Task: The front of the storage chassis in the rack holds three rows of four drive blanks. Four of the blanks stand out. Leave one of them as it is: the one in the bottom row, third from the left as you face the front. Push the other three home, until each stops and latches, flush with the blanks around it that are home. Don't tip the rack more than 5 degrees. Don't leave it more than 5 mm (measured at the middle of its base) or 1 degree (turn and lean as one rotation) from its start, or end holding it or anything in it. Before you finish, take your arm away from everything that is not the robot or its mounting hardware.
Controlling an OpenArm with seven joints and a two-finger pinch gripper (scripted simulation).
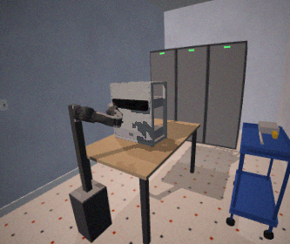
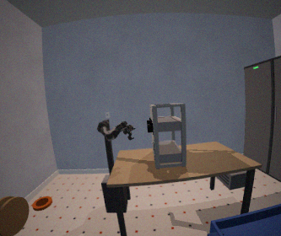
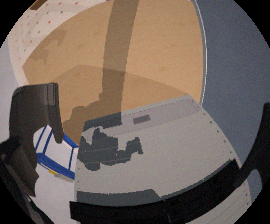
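Observation:
The grey rack (image 1: 140, 114) stands on the wooden table (image 1: 148, 150). A dark band (image 1: 131, 105) crosses the upper part of its front face, and dark patches (image 1: 141, 128) lie lower down. I cannot tell the single drive blanks apart, or which ones stand out. My gripper (image 1: 115, 114) is open and empty, just in front of the rack's left front edge and level with the dark band. From the side, the gripper (image 2: 131, 131) is a short gap away from the rack's front (image 2: 149, 125). In the wrist view the open fingers frame the rack's face and its dark band (image 3: 152, 211).
The arm's post and base (image 1: 87, 205) stand on the floor at the table's left corner. A blue cart (image 1: 263, 174) carrying a small box stands at the right. Grey cabinets (image 1: 200, 93) line the back wall. A round brown object (image 2: 6, 215) and an orange dish (image 2: 42, 203) lie on the floor.

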